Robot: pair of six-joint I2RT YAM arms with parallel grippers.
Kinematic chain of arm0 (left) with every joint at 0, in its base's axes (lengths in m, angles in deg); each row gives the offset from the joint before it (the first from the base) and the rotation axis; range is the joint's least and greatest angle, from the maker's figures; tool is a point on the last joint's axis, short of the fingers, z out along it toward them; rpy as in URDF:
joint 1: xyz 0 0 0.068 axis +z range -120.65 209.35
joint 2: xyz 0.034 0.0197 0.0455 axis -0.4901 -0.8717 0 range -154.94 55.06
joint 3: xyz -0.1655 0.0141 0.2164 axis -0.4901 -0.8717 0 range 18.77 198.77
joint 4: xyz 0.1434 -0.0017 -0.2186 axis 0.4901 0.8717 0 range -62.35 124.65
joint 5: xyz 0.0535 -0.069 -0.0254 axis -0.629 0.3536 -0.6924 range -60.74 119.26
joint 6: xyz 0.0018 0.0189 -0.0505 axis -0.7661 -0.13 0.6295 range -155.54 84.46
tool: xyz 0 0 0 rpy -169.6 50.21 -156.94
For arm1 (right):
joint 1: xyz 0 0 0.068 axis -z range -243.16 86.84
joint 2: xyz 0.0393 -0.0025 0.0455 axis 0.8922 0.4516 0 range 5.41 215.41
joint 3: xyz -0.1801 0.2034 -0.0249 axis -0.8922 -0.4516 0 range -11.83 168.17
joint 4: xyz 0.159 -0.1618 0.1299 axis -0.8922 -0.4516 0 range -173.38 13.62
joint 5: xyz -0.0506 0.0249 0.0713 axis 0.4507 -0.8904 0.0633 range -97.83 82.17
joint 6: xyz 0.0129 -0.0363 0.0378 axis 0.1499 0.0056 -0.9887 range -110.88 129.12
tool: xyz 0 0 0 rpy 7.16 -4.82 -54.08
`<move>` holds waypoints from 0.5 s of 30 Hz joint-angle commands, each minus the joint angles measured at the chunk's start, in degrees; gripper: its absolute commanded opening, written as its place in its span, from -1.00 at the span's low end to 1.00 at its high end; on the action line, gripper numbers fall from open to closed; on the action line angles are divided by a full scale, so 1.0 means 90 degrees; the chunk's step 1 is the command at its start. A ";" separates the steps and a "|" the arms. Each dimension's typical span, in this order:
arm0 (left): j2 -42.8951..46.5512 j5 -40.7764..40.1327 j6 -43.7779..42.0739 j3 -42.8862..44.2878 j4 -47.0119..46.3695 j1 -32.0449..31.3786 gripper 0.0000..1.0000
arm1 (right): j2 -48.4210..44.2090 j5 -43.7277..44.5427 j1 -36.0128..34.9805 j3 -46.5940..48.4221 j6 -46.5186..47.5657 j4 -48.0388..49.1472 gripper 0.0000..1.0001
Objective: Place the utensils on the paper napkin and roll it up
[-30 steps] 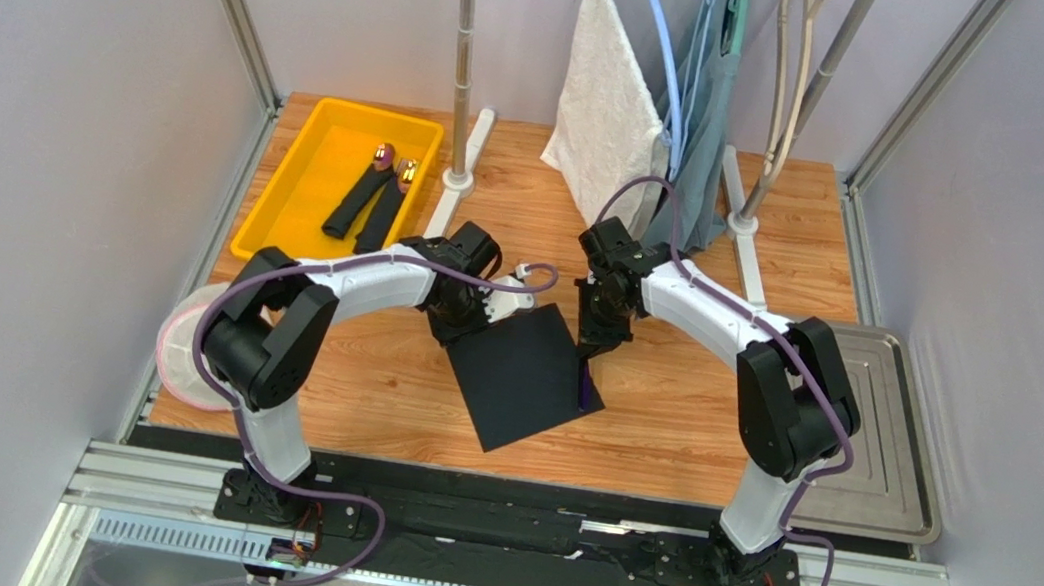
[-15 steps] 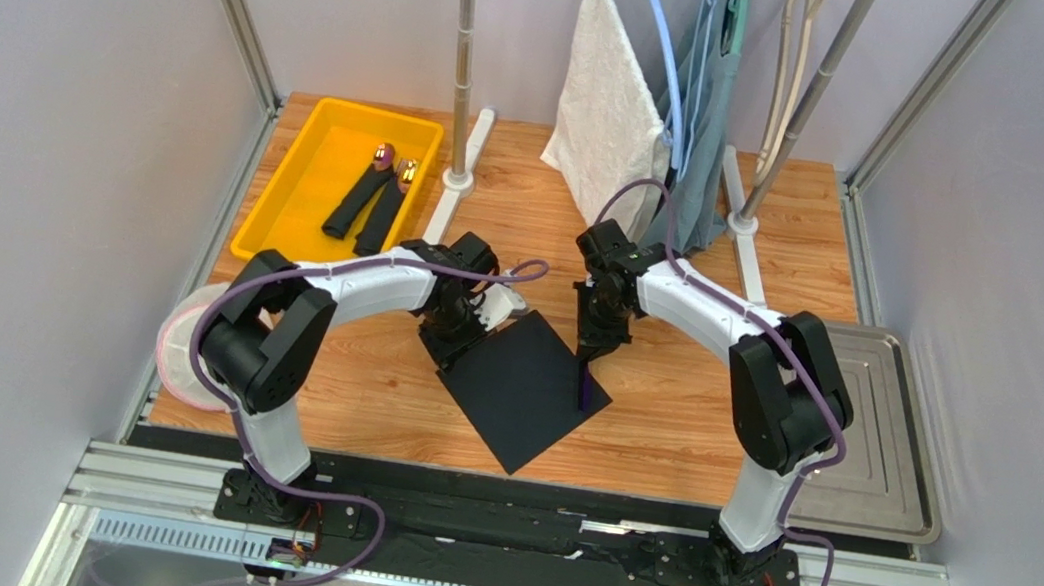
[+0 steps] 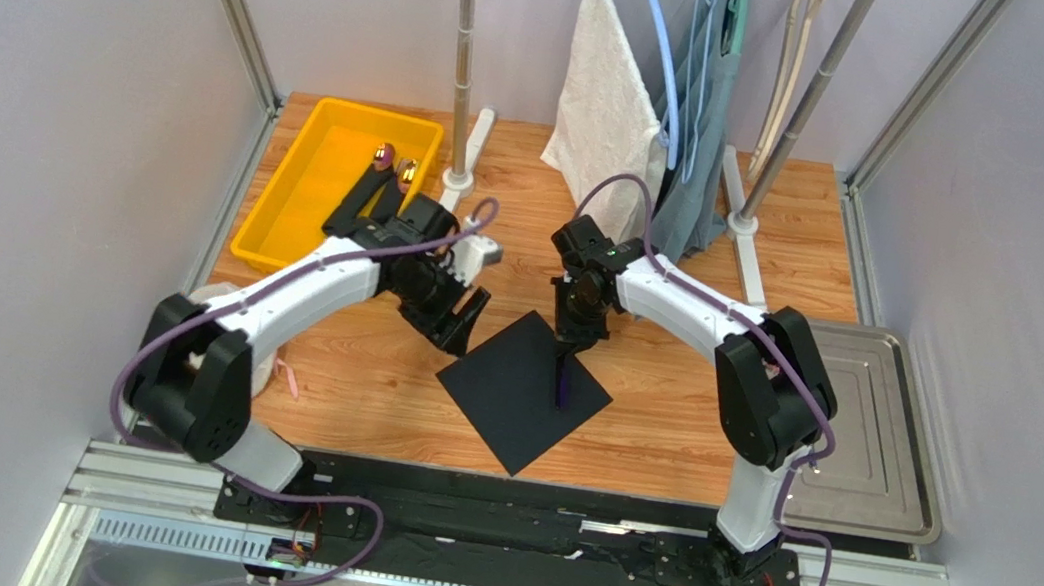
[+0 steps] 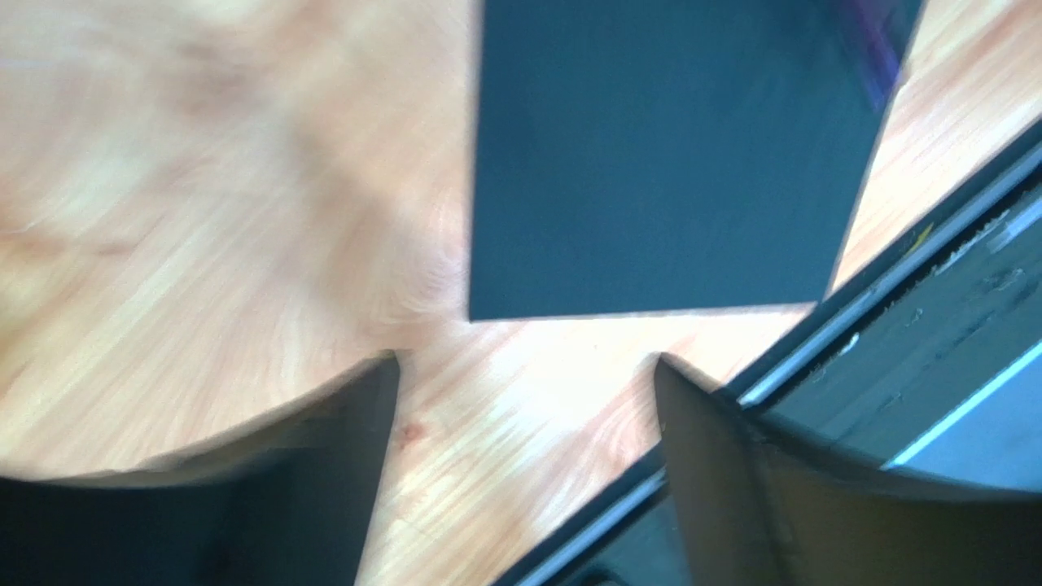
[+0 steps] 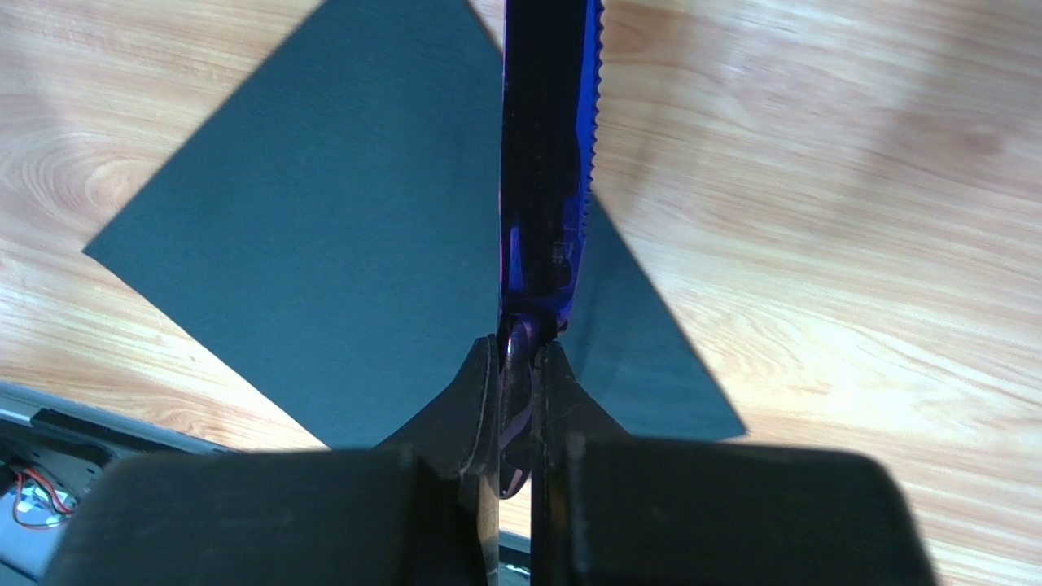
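Observation:
The black paper napkin [image 3: 518, 391] lies flat on the wooden table like a diamond, also seen in the left wrist view [image 4: 673, 159] and the right wrist view [image 5: 330, 244]. My right gripper [image 3: 572, 330] [image 5: 519, 354] is shut on a blue serrated knife [image 5: 548, 159] whose blade [image 3: 562, 382] points down over the napkin's right half. My left gripper [image 3: 454, 318] [image 4: 526, 366] stands open and empty just beyond the napkin's far-left corner. Two more utensils with dark handles [image 3: 365, 200] lie in the yellow bin [image 3: 294, 210].
A white towel [image 3: 607, 100] and a grey-blue garment [image 3: 705, 121] hang on stands at the back. A metal tray [image 3: 879, 446] sits at the right edge. A white round object [image 3: 197, 299] is at the left edge. A black rail [image 4: 930, 281] runs along the near edge.
My left gripper has opened, let go of the napkin's corner and drawn back toward the yellow bin. The napkin has settled flat. My right gripper has shifted left with the knife over the napkin.

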 commanded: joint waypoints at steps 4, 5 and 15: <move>0.1383 0.0150 0.0762 0.0328 -0.0505 0.0709 0.98 | 0.0301 0.0166 -0.0374 0.0496 -0.0581 -0.0070 -1.00; 0.1490 0.0130 0.0811 0.0396 -0.0505 0.0874 0.98 | 0.0349 0.0176 -0.0452 0.0526 -0.0621 -0.0061 -1.00; 0.1745 0.0100 0.0978 0.0465 -0.0680 0.1549 0.98 | 0.0691 0.0167 -0.0658 0.0741 -0.0885 -0.0139 -1.00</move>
